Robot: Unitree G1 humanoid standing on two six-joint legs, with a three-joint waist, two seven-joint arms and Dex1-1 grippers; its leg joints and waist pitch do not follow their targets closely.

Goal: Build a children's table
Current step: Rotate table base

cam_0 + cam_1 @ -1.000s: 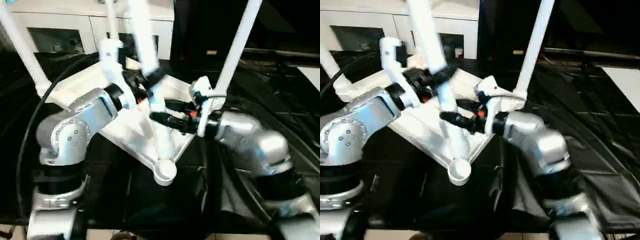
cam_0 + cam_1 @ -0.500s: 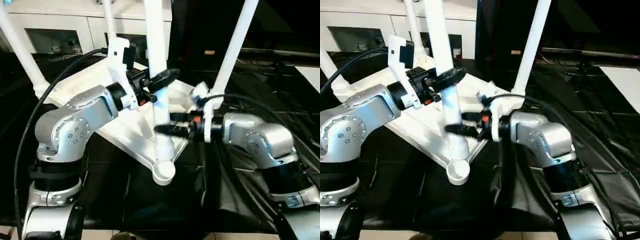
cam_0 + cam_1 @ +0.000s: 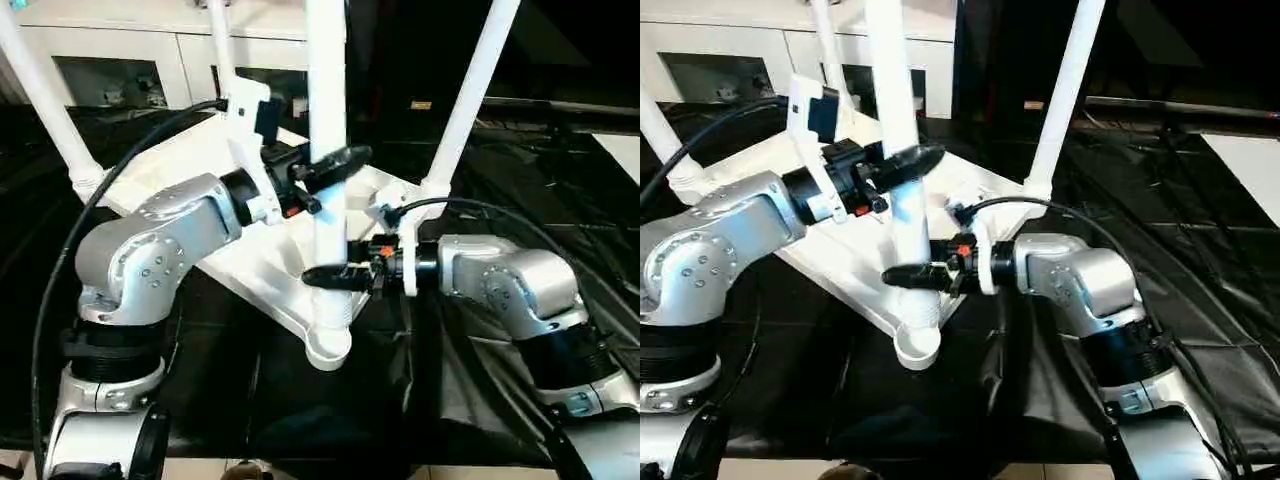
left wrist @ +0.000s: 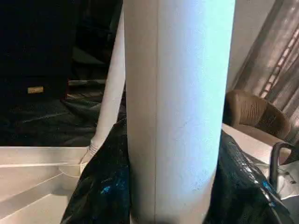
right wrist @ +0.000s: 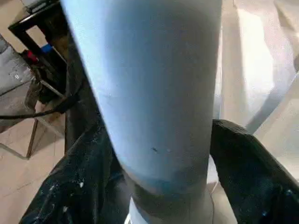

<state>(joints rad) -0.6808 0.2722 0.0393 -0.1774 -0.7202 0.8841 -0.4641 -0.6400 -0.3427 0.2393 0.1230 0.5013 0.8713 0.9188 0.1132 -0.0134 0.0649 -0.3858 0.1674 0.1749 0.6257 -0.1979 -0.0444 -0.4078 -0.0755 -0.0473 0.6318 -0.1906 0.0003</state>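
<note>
Both grippers — left (image 3: 335, 165), right (image 3: 325, 277) — clamp the upright leg (image 3: 327, 120); its top is cut off; tabletop (image 3: 270, 270) partly hidden.

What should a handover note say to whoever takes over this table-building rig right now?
Left gripper: shut on the fourth long white tapered round leg, high up.
Right gripper: shut on the same leg just above the near corner socket.
White plastic rectangular tabletop lies underside up on black sheeting.
Done: three other legs stand in their sockets.
Left: seat this upright leg fully, then release.
</note>
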